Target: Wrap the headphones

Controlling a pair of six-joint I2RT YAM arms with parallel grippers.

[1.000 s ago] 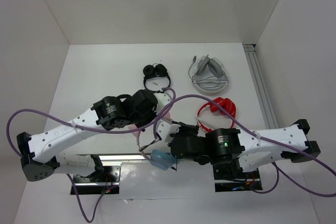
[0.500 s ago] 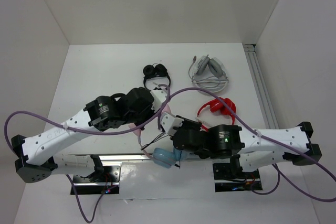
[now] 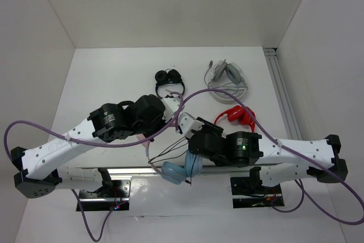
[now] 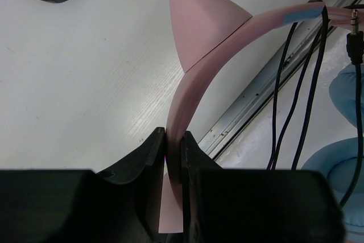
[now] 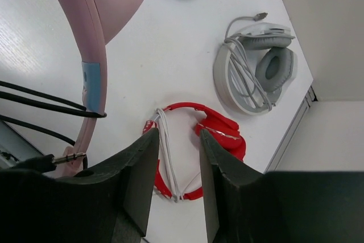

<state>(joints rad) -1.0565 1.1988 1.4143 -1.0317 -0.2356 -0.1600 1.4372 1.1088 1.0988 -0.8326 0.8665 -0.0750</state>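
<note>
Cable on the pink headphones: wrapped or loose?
Partly wrapped: several strands of the cable loop over the headband, but the plug dangles free beside the blue cup.

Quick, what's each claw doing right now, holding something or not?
Left gripper: closed on the headphones, at the pink headband.
Right gripper: open, nothing between its jaws.

Lying flat on the white surface: a red pair of headphones, white cord looped across it. Just beyond the red pair, a grey-white pair, cord seemingly wound round its band. Beyond and well left of the red pair, a small black pair. Right of the red pair, a metal rail.
</note>
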